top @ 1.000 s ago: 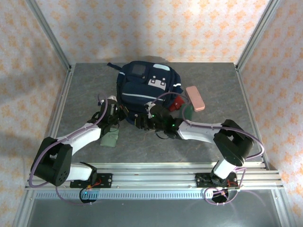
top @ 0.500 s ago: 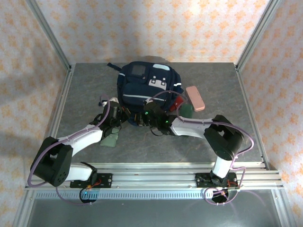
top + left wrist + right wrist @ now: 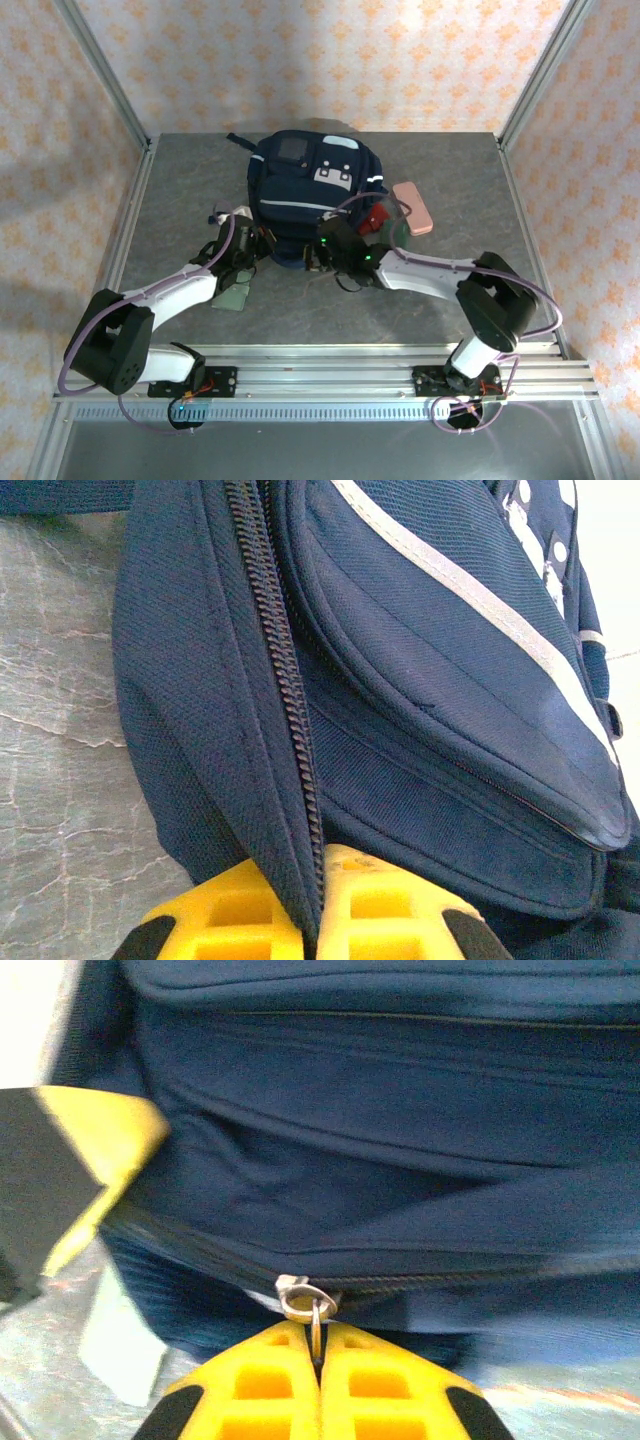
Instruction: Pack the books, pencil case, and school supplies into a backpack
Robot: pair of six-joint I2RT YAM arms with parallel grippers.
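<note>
Your right gripper (image 3: 318, 1348) has just clamped the zip pull (image 3: 302, 1298); track (image 3: 190, 1253) runs nine-to-three o'clock. Left gripper (image 3: 312, 900) pinches the backpack (image 3: 430, 680).

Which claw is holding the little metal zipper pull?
The right claw. It pinches the zipper pull on the backpack, while the left claw only squeezes the fabric edge along the zipper teeth.

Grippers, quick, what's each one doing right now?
Left gripper: closed, pinching the backpack at its zippered edge.
Right gripper: closed on the zipper pull.
</note>
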